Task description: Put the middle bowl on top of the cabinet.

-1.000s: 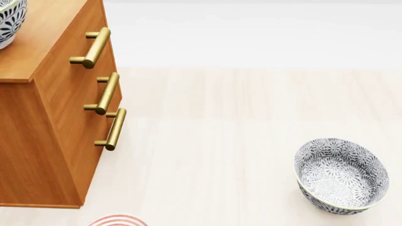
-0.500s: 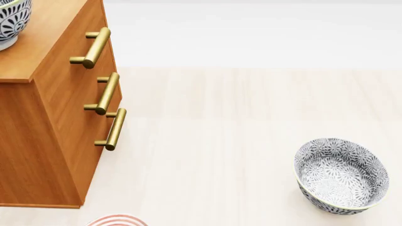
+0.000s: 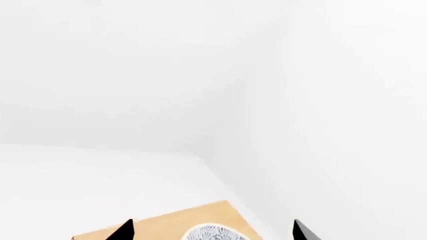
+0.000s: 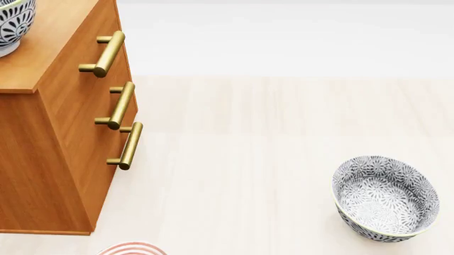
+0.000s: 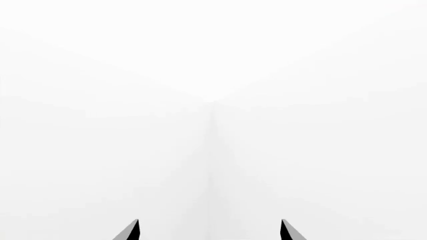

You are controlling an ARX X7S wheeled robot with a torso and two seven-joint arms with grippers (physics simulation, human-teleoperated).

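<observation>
Pale floor (image 4: 284, 159) | bowl (image 4: 10, 24) on cabinet (image 4: 50, 133) (top) | L claw (image 3: 212, 232) spread

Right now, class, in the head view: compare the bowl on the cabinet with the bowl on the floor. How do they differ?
The bowl on the cabinet sits high on the cabinet top at the view's left edge, cut off by the frame. The bowl on the floor rests low at the right, fully visible, its inside showing. Both share the dark grey-and-white floral pattern.
</observation>
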